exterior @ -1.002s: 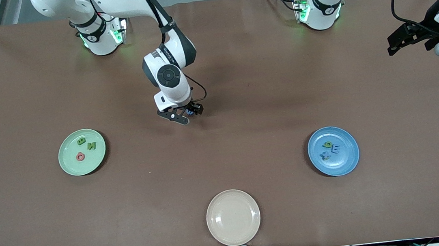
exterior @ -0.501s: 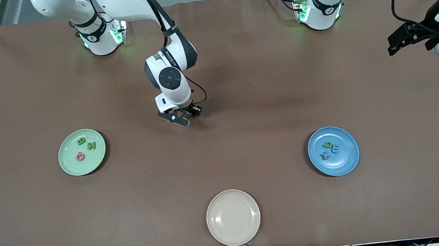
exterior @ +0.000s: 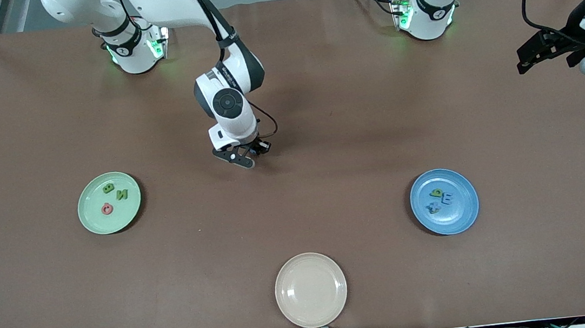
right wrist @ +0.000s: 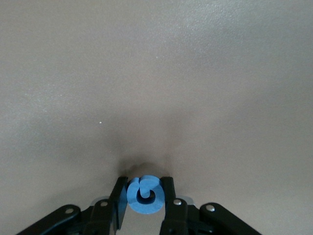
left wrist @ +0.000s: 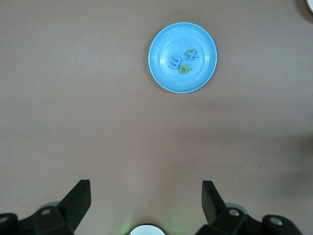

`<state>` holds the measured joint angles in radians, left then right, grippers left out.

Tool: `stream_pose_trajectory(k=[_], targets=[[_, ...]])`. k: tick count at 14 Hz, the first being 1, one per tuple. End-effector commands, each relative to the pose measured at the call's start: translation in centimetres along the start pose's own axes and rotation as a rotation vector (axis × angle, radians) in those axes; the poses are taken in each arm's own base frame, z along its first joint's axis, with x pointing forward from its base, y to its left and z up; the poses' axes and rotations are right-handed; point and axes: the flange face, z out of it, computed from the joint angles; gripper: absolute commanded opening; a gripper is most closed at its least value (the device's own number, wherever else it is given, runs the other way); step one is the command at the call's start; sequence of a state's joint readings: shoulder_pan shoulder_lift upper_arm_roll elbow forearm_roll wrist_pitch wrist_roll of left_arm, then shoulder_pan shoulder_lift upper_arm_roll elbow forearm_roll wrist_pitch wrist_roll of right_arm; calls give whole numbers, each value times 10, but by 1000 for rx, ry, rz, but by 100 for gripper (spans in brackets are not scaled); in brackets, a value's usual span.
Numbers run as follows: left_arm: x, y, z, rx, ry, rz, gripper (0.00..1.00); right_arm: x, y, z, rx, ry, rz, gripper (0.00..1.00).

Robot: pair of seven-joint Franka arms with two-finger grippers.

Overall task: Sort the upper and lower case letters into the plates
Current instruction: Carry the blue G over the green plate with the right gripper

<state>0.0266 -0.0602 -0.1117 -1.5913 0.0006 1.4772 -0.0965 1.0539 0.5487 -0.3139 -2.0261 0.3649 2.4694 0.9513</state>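
Since a second ago my right gripper (right wrist: 145, 196) has shut on a blue letter (right wrist: 144, 195) low over mid-table. From it I read the mint green plate (exterior: 93, 220) at eight o'clock, the blue plate (exterior: 465, 216) at four. Left gripper (left wrist: 145, 200) waits wide open, empty.

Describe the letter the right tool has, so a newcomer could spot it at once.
Start at the brown table and follow the right arm from its base toward the table's middle, between the mint green plate and the blue plate. Its right tool is down at the cloth, shut on a blue letter. It is the only letter not lying on a plate.
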Motion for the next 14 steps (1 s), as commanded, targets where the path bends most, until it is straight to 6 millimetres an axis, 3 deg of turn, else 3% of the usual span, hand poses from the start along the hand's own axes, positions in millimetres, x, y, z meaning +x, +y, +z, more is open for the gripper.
stream_pose_trajectory(k=[1,3,5,7,9,11,14], targets=[[-3,-1,-5,-5,15,18,100,-18,-5,10,-10,-5,-22,13],[-3,-2,-6,-6,17,16,100,-12,-4,-7,-9,-19,-27,13],[-3,-1,-6,-5,17,18,100,14,13,-49,-41,-73,-76,13],[-3,-1,-5,-5,15,18,100,66,53,-98,-51,-136,-180,13],[-3,-2,-6,-4,17,18,100,120,100,-127,-42,-169,-307,13],[-3,-2,-6,-4,17,18,100,174,150,-140,-30,-148,-440,13],[-3,-1,-5,-4,15,18,100,233,214,-151,-16,-111,-591,13]])
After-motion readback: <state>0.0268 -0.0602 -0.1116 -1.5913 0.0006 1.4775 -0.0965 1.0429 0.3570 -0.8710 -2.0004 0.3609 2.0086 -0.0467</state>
